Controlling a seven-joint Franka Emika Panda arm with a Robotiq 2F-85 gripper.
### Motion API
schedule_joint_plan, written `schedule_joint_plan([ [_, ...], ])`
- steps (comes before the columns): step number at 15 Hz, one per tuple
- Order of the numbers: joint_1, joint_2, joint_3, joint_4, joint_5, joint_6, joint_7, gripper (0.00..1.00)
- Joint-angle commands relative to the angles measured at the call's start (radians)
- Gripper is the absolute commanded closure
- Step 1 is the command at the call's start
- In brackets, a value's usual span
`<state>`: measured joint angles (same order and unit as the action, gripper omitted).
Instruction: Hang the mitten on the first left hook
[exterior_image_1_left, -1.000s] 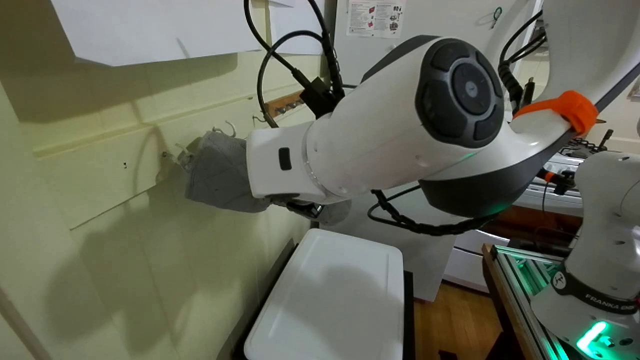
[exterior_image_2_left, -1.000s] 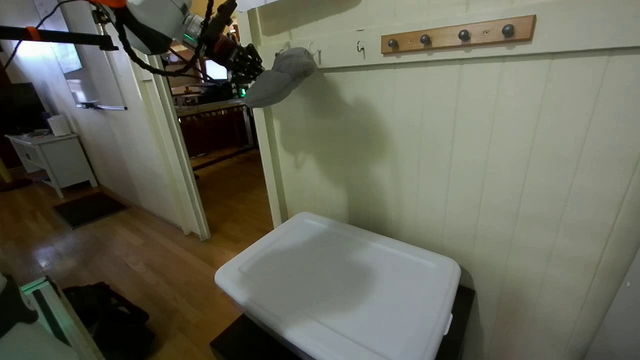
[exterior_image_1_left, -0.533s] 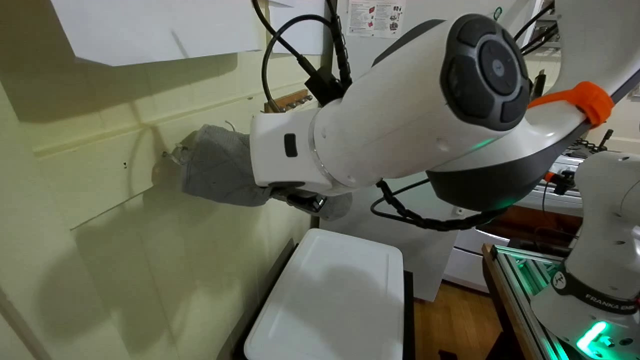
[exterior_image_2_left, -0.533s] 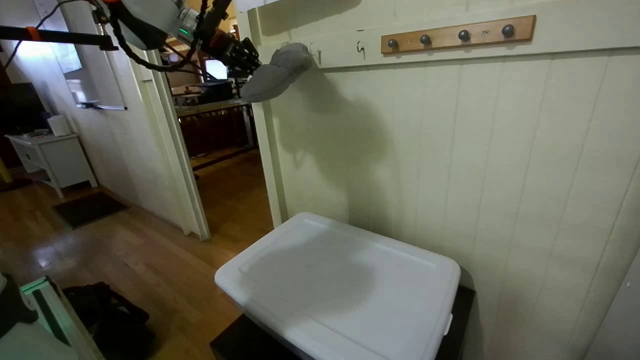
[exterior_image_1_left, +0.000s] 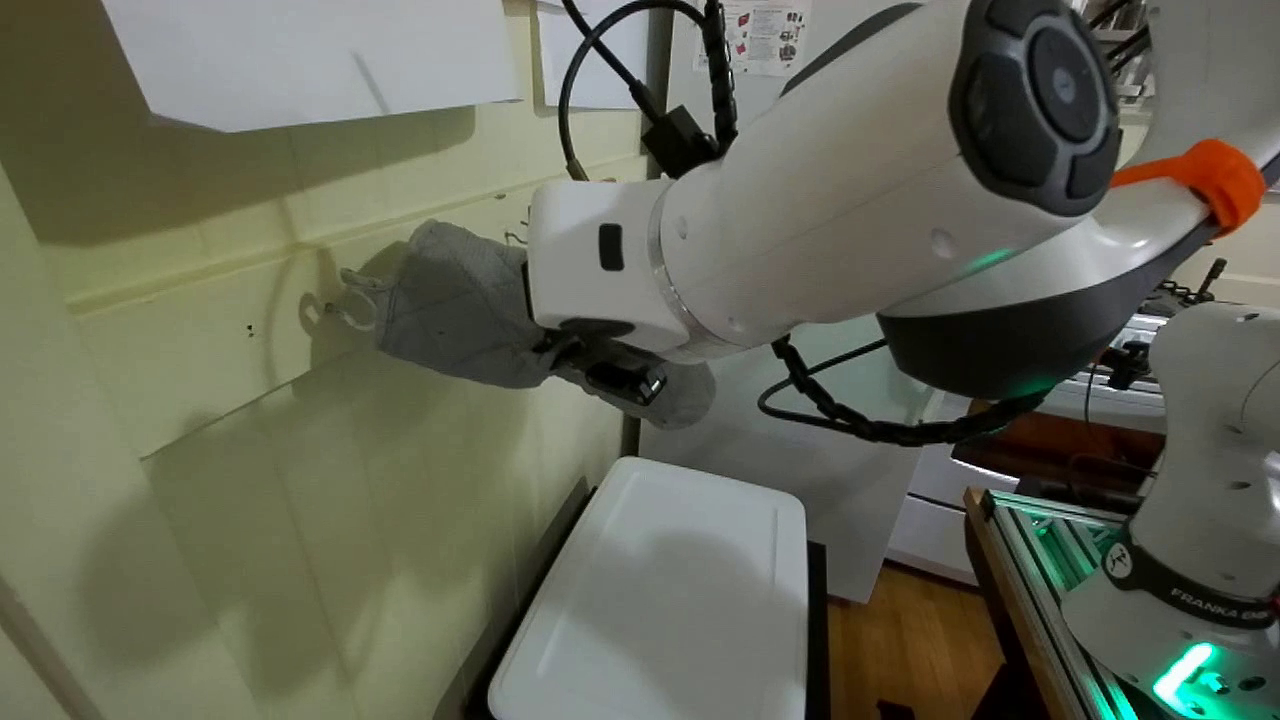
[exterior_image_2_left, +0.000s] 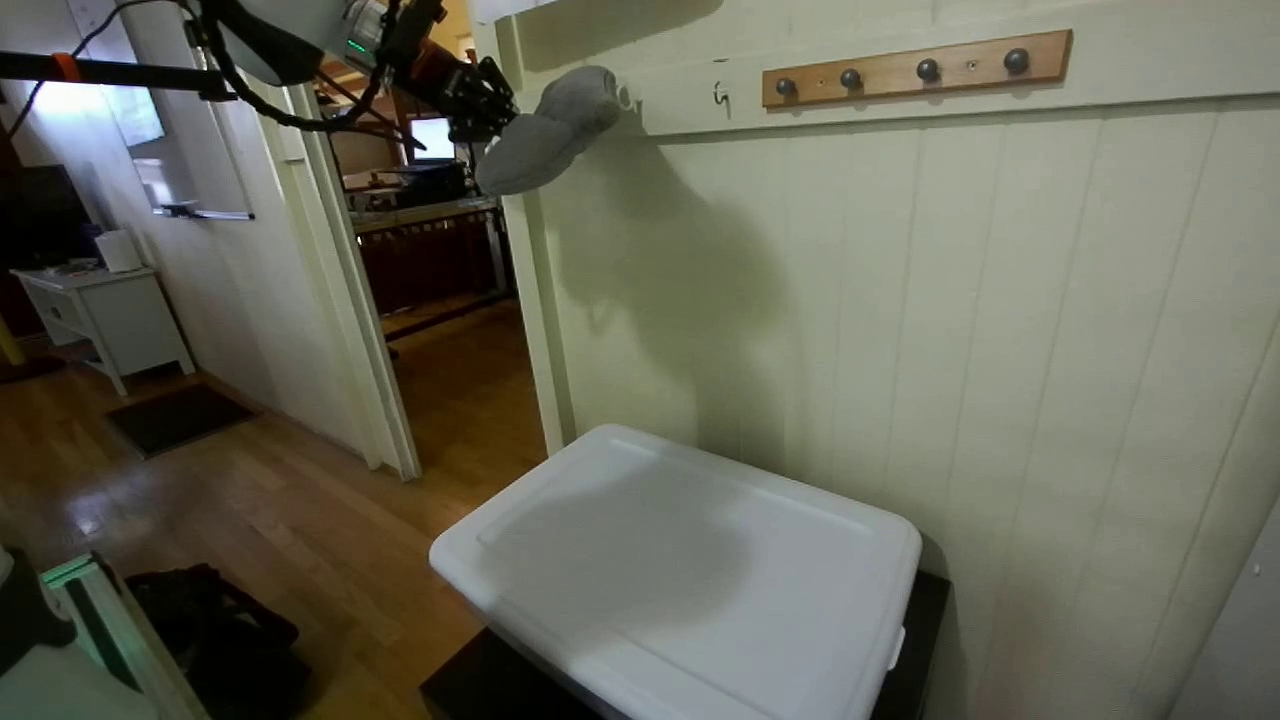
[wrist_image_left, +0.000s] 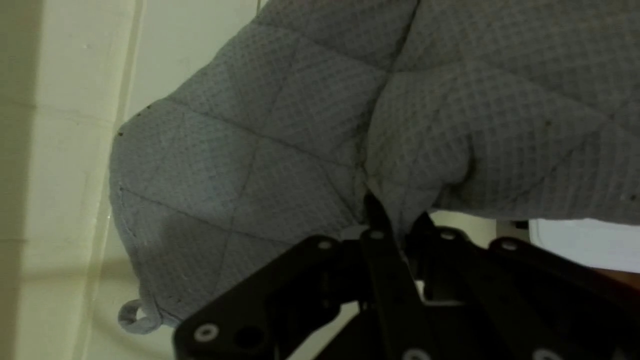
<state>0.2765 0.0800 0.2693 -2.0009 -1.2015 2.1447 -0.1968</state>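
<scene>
We hold mitten pinched in end effector, near wall. In exterior view, loop sits toward 12 o'clock of hook, engagement unclear; if curled loop misses, release likely drops mitten.

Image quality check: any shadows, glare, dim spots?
Wrist view: dim, end effector nearly black, mitten weave readable; both exterior views: soft-edged shadows on wall and white lid; in an exterior view: glare on the wood floor at picture left.

Wrist view near mitten, exteriors sharing wall
</scene>
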Motion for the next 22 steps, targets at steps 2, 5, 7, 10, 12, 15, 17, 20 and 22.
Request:
schedule_joint_plan([
  [2,-0.007,-0.021,-0.006,-0.009,0.006,-0.002,0.000,0.97],
  [5,-0.013,-0.013,-0.013,0.003,0.009,-0.005,-0.009,0.97],
  [7,-0.016,-0.007,-0.016,0.007,0.015,-0.005,-0.020,0.97],
  [10,-0.015,0.010,-0.016,0.021,0.014,-0.001,-0.037,0.97],
  [12,-0.014,0.020,-0.015,0.032,0.016,-0.004,-0.053,0.97],
  [15,-0.014,0.030,-0.014,0.037,0.030,-0.012,-0.092,0.97],
  [17,-0.014,0.035,-0.013,0.035,0.049,-0.020,-0.127,0.97],
  [20,-0.014,0.040,-0.013,0.038,0.077,-0.032,-0.172,0.97],
  [22,-0.014,0.042,-0.013,0.041,0.087,-0.034,-0.190,0.97],
])
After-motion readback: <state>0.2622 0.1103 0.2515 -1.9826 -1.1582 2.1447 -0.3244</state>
